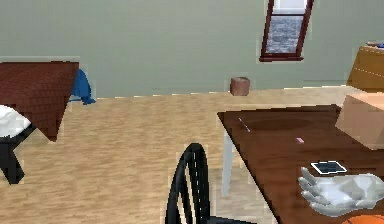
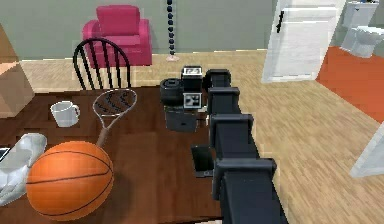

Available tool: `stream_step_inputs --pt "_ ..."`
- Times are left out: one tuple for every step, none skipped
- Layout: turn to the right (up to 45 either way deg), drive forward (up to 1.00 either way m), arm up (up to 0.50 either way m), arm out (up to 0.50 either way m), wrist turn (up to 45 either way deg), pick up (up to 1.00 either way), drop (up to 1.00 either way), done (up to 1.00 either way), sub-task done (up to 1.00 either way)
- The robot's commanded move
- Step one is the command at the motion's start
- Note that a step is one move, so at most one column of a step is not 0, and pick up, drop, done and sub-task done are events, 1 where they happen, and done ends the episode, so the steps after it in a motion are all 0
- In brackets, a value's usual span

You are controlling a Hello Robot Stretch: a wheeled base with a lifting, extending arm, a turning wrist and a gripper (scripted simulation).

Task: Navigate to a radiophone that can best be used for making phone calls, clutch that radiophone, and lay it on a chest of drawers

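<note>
Hanging at the dark brown wooden worktop (image 2: 150, 150) near a grey oval-headed racket (image 2: 115, 103), my claw (image 2: 180, 115); I am failing to tell whether it is holding anything.

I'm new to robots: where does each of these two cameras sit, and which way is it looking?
Forward view: on the robot, facing ahead and slightly down, across a wooden table toward a window.
Arm side view: on the robot's body, facing sideways over the table toward a pink armchair and white door; the robot's dark arm rises from the bottom edge.
Shared: the table, cardboard box, white cloth and basketball.
</note>
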Motion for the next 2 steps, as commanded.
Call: stream_step_inputs --pt "0.0 0.0 -0.3 0.0 0.0 0.0 0.0 0.0 0.0" --pt "0.0 0.0 0.0 0.0 0.0 1.0 0.0 0.0 0.0"
